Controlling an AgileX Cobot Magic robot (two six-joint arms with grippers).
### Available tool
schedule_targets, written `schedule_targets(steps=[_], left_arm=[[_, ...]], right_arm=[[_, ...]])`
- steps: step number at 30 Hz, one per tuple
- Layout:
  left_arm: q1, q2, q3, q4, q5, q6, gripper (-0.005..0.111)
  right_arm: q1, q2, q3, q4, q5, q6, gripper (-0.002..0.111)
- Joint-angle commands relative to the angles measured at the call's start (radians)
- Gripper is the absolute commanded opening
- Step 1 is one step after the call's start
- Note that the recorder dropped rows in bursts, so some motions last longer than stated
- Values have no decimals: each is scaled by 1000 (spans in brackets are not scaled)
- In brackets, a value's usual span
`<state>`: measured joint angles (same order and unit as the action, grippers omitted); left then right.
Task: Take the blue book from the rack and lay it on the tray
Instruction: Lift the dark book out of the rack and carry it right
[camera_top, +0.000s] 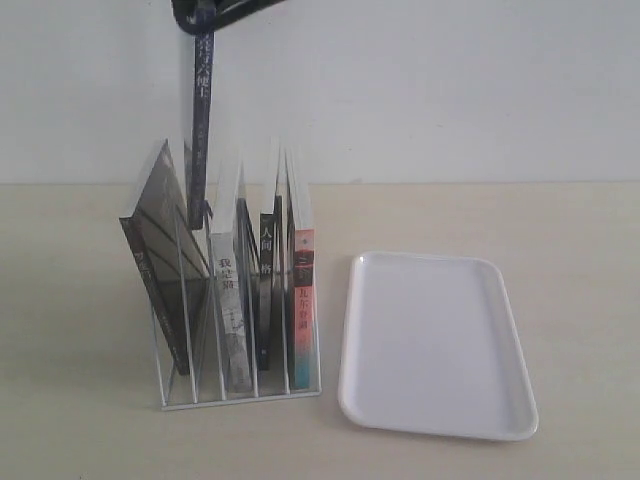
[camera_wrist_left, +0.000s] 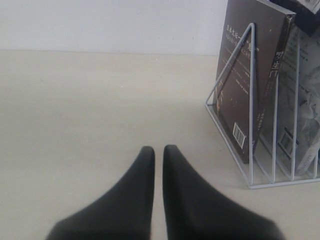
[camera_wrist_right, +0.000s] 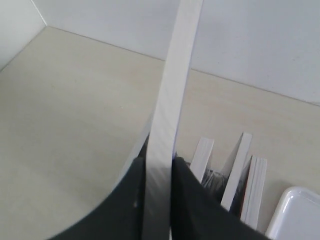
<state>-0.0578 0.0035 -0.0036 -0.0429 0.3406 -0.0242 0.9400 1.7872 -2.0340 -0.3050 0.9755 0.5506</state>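
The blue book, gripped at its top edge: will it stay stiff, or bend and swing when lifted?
Probably stiff: the blue book hangs straight from the right gripper, with no visible bend. It looks thin, so likely light. Held only at the top, with its lower end between the wires of the rack, it may swing or catch there.

Glossy plastic tray (camera_top: 432, 345); wire rack (camera_top: 240, 399); table (camera_top: 520, 215) seemingly matt wood.

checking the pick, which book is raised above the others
The blue book, dark spine with white characters: the right gripper holds its top and it sticks high out of the rack; the rest sit low in their slots.
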Motion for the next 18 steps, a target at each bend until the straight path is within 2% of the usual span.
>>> schedule_targets(steps=[1,13,18], left_arm=[[4,-4,4,3,0,-9,6],[4,-4,4,3,0,-9,6],[4,-4,4,3,0,-9,6]], right_arm=[[-1,-61,-3,-18,-31,-24,0],[-1,-174,-3,-34,-5,-62,0],[-3,-230,-3,-124,74,-93,0]])
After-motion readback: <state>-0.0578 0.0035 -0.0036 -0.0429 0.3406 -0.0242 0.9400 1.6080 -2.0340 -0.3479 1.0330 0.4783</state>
